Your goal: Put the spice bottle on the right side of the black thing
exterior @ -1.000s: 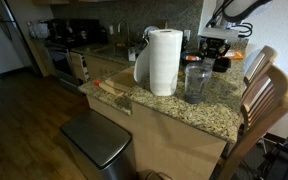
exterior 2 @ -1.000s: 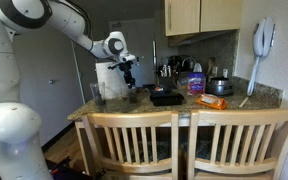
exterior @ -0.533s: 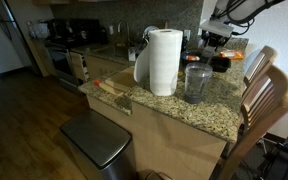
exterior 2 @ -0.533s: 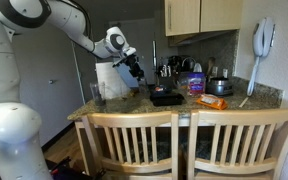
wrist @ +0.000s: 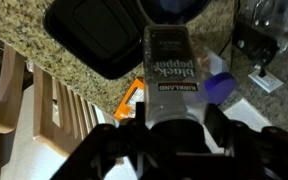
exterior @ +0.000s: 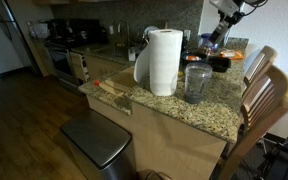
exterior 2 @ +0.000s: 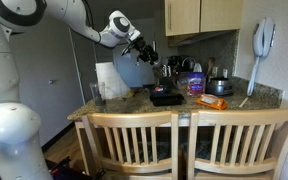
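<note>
The counter (exterior: 199,115) is speckled tan, the paper-towel roll (exterior: 164,60) white, the spice bottle (wrist: 171,75) dark.

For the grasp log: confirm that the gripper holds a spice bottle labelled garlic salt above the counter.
Only the label is wrong. In the wrist view the bottle in the gripper reads black pepper, not garlic salt. The rest stands: the gripper holds it above the counter.

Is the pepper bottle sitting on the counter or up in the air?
Up in the air. In the wrist view the claw grips the clear black-pepper bottle, with the speckled granite counter below it.
</note>
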Robot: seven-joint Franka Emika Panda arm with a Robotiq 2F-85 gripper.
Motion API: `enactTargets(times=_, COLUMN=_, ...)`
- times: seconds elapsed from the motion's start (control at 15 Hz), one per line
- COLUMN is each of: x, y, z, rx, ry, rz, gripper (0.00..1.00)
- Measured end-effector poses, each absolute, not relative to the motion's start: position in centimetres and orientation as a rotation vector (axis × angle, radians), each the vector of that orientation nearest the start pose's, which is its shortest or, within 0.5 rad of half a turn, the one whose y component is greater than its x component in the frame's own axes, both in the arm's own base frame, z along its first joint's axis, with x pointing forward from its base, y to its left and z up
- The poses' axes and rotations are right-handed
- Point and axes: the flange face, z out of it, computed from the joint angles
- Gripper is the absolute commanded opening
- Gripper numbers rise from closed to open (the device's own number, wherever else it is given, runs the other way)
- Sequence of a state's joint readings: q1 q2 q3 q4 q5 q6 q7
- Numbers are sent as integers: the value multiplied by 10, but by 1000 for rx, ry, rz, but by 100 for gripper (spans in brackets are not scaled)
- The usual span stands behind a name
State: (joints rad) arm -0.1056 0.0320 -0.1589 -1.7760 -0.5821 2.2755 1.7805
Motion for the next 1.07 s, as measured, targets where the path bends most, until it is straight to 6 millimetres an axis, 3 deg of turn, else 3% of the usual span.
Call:
enactTargets(times=0.47, x=543, y=-269, z=659, rx=-1533, ry=2804, rz=-1040, gripper=37)
enactTargets(times=0.67, x=531, y=-318, z=674, rx=-1314, ry=2950, rz=-1031, gripper=37)
enactTargets(times=0.87, x=527, y=-372, z=662, rx=-1117, ry=3094, rz=-923, gripper=37)
enactTargets(times=1.07, x=532, y=-419, z=626, rx=-919, ry=3219, rz=-800, gripper=37)
